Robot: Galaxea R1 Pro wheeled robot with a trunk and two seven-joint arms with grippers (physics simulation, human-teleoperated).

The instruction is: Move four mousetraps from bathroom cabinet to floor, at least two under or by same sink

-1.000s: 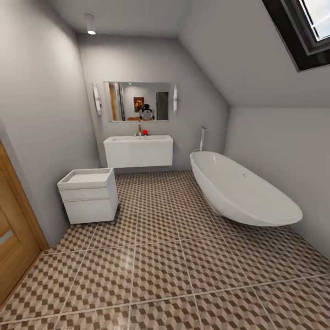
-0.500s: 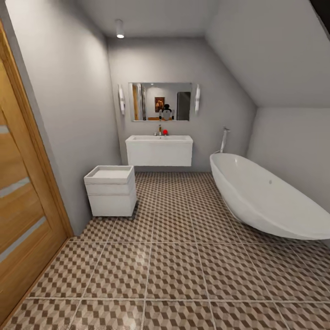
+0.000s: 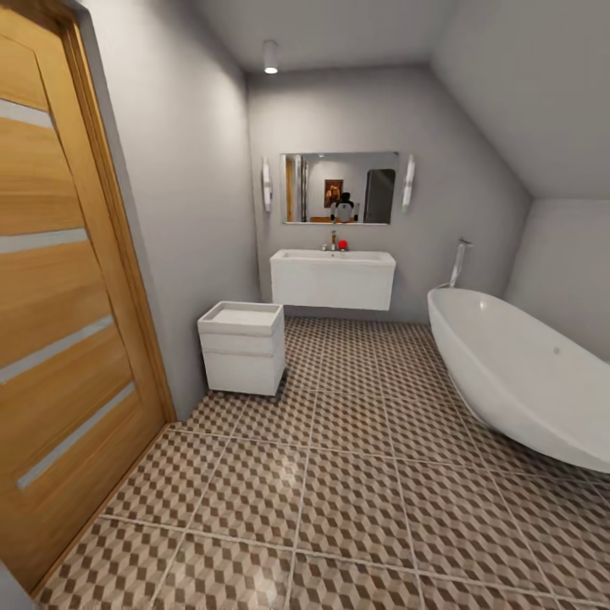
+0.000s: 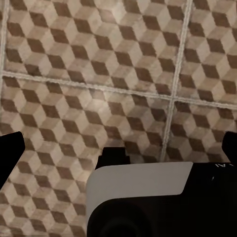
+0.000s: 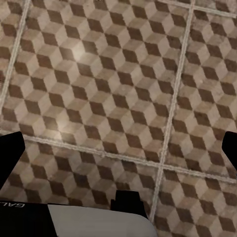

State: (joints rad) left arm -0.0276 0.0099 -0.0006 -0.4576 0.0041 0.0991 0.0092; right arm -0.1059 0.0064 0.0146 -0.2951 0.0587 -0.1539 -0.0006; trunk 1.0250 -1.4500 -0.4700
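Observation:
The bathroom floor (image 3: 356,500) of cube-pattern tiles stretches ahead to the sink (image 3: 333,278), a white wall-hung basin with a faucet (image 3: 333,241) at the far wall. The mousetraps are out of view. My left gripper (image 4: 118,148) hangs open over the tiles (image 4: 98,74), its dark fingertips (image 4: 10,155) far apart with nothing between them. Over the tiles (image 5: 98,74) my right gripper (image 5: 118,150) is open too, fingertips (image 5: 10,155) spread and empty.
A wooden door (image 3: 59,296) stands close on the left. A low white drawer unit (image 3: 241,347) sits against the left wall before the sink. A white oval bathtub (image 3: 517,373) runs along the right. A mirror (image 3: 339,188) hangs above the sink.
The head view has swung left: the whole room has shifted right in the picture, the wooden door now covers the left side, and the skylight has left the picture.

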